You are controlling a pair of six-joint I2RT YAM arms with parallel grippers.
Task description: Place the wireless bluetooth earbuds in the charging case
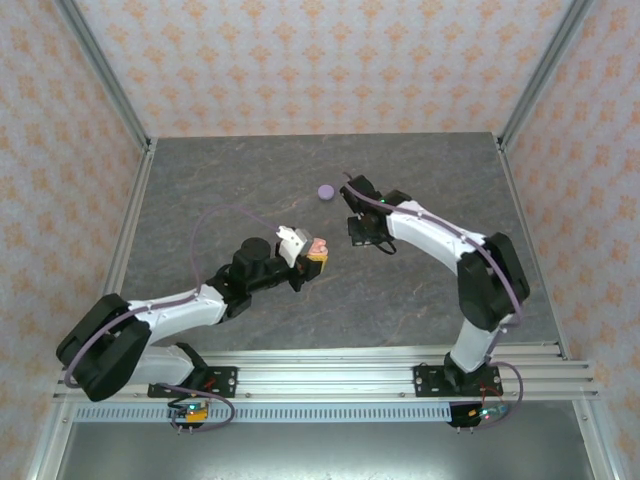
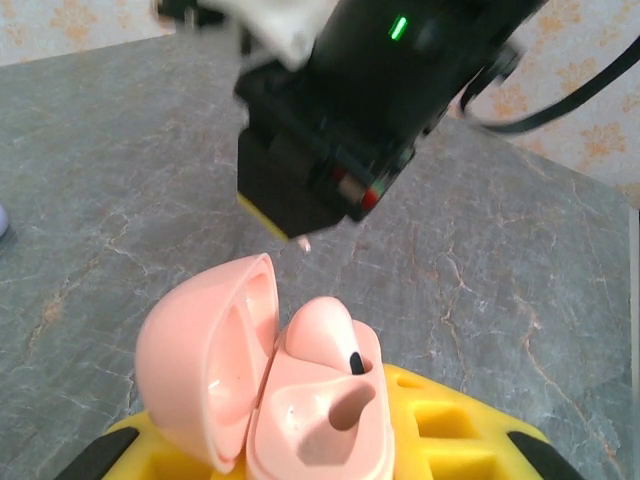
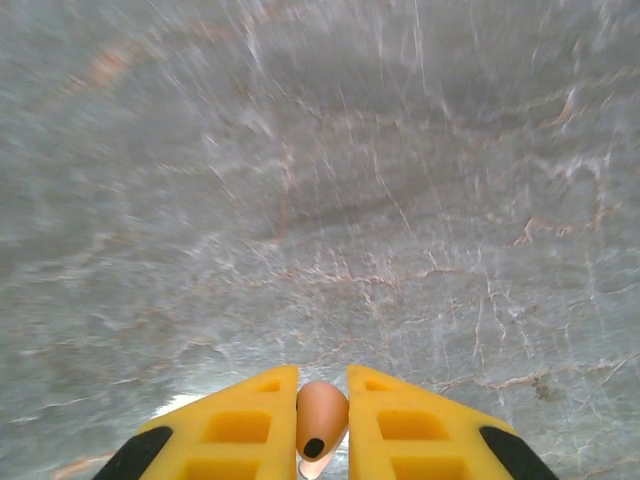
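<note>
Pink bud (image 3: 322,415), likely light and slick, I pinch by its head in my right end effector (image 3: 322,395), case (image 2: 310,420) clamped in left end effector (image 1: 316,256).

I note a grey veined table (image 1: 250,180); one round lilac case (image 1: 326,191) lies around twelve o'clock of centre.
</note>
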